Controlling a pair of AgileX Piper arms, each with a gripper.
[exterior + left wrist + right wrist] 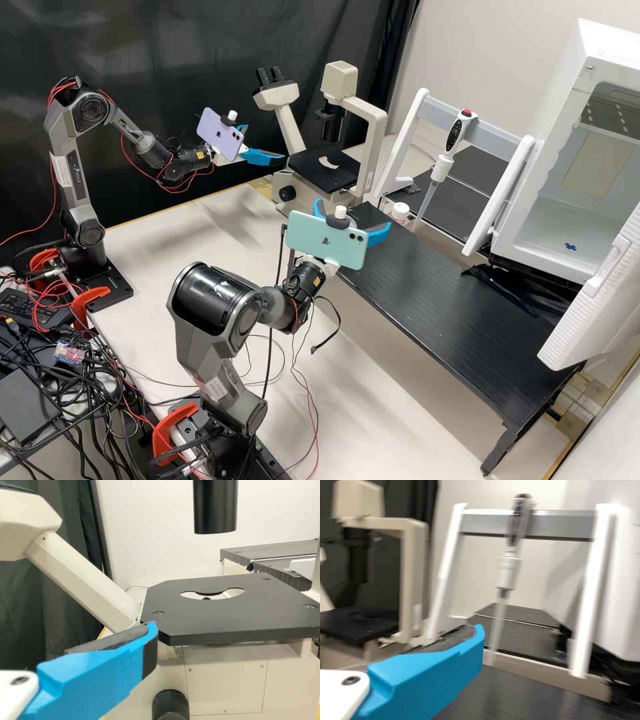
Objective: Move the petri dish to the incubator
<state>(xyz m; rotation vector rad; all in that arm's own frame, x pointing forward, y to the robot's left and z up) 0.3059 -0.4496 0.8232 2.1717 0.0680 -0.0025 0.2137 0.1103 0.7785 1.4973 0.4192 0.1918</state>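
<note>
A creased cloth curtain [167,60] hangs at far left, the microscope [377,121] has a smooth, painted-looking body and matt black stage [225,615], the right gripper [353,215] has smooth, plastic-looking blue fingers [430,675] with rough dark padding [445,642], and the incubator [563,113] at right has smooth, plastic-looking white walls.

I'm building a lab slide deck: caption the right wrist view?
Pipette on its rack, microscope to one side, a blue finger in front.

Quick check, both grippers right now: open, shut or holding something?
Left gripper: open, nothing seen held.
Right gripper: open, fingers apart, nothing seen held.
</note>
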